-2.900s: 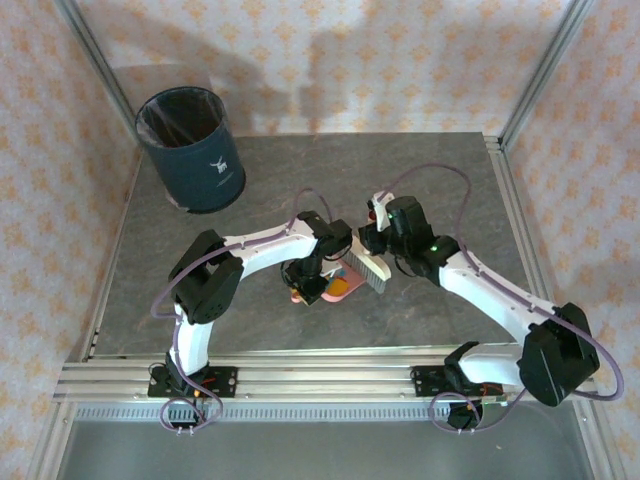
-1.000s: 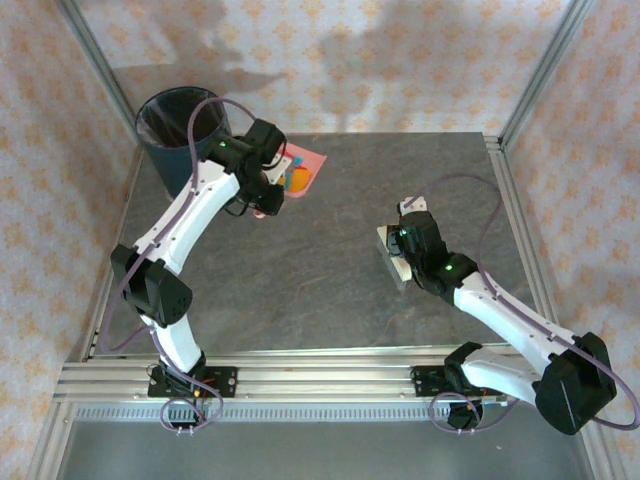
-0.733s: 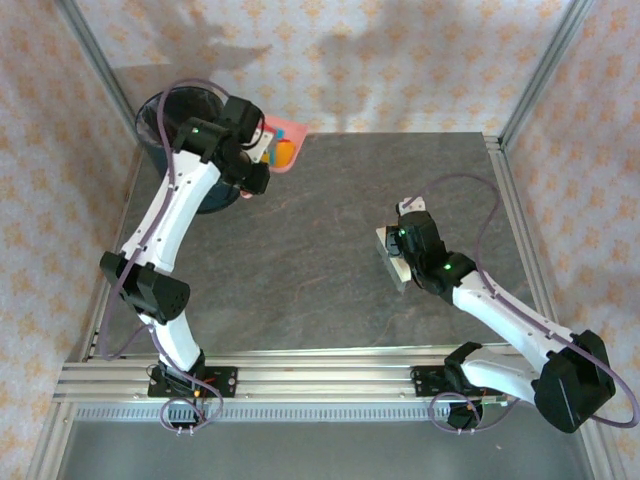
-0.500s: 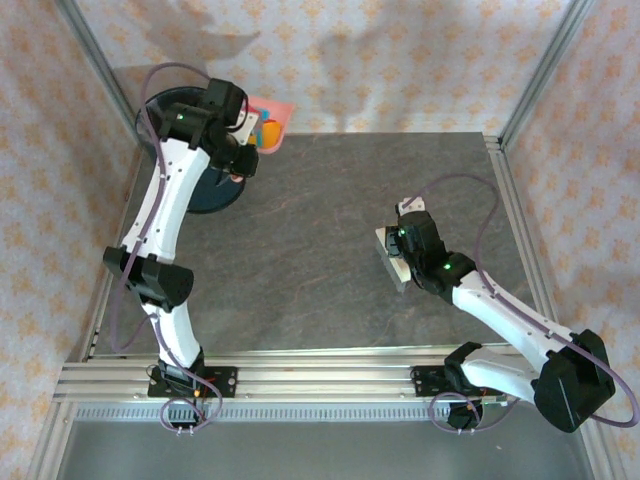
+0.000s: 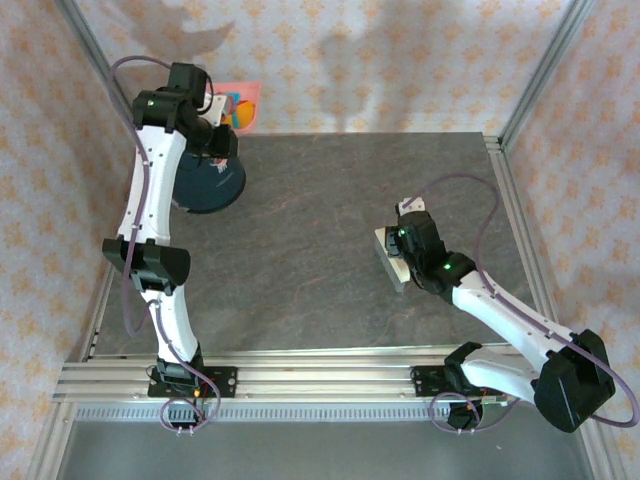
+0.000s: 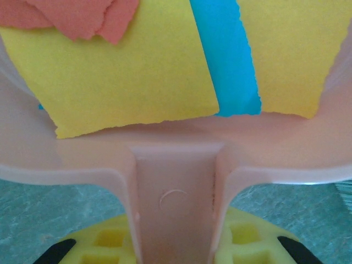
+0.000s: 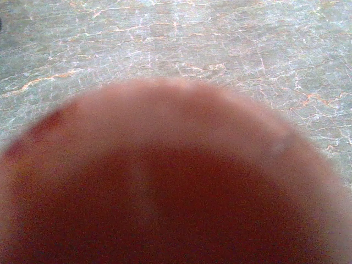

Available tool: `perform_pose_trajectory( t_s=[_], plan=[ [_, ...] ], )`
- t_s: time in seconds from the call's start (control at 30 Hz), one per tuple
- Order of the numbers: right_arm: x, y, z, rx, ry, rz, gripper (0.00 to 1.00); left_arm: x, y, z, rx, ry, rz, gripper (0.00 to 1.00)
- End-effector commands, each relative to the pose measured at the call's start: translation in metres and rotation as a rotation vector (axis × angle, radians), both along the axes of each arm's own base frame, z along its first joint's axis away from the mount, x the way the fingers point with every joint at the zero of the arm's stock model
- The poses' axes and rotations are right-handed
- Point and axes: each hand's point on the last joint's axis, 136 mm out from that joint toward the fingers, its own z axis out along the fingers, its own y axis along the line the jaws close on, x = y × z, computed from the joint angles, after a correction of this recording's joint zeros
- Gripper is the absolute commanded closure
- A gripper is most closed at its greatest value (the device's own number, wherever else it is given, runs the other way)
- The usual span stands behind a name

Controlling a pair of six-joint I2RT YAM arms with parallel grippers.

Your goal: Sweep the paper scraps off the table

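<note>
The paper scraps (image 6: 137, 71), yellow, blue and red, lie in the pink dustpan (image 6: 176, 137). My left gripper (image 6: 175, 242) is shut on the dustpan's handle, its yellow fingers (image 6: 110, 242) on either side. From above, the left gripper (image 5: 220, 122) holds the dustpan (image 5: 240, 92) high at the back left, with the scraps (image 5: 241, 112) still in it, beside the bin's far rim. My right gripper (image 5: 405, 238) is above the table (image 5: 320, 200), shut on a cream brush (image 5: 391, 258). A blurred reddish mass of the brush (image 7: 165, 181) blocks the right wrist view.
A dark blue bin (image 5: 215, 185) stands at the table's back left corner, partly covered by the left arm. Silver rails (image 5: 330, 380) edge the table, and patterned walls close in behind. Bare stone-patterned table (image 7: 220, 44) lies ahead of the right gripper.
The left arm has carried the dustpan with the scraps up and leftward, from the table's middle to high beside the bin. The right arm and brush have moved a little to the right.
</note>
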Motion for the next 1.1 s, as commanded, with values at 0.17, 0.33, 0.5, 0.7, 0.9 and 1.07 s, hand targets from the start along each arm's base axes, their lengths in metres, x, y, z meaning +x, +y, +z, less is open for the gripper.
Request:
perform_pose_trajectory(
  t_s=[0.17,0.33,0.5,0.7,0.9,1.07],
  plan=[
    [0.001,-0.001,0.006,0.019,-0.003,-0.023,1.0,0.018,0.005,0.021,-0.235,-0.067,0.083,1.0],
    [0.0,-0.002,0.005,0.017,0.002,-0.025,1.0,0.032,0.011,0.028,-0.377,-0.092,0.136,1.0],
    [0.0,-0.002,0.005,0.019,0.005,-0.028,1.0,0.042,0.01,0.036,-0.478,-0.114,0.157,1.0],
    [0.0,-0.002,0.003,0.017,0.008,-0.03,1.0,0.054,0.011,0.044,-0.618,-0.138,0.199,1.0],
    [0.0,-0.003,0.003,0.018,0.008,-0.032,1.0,0.068,0.017,0.044,-0.735,-0.152,0.258,1.0],
    [-0.001,-0.003,0.005,0.015,0.005,-0.033,1.0,0.067,0.014,0.06,-0.809,-0.178,0.252,1.0]
  ],
)
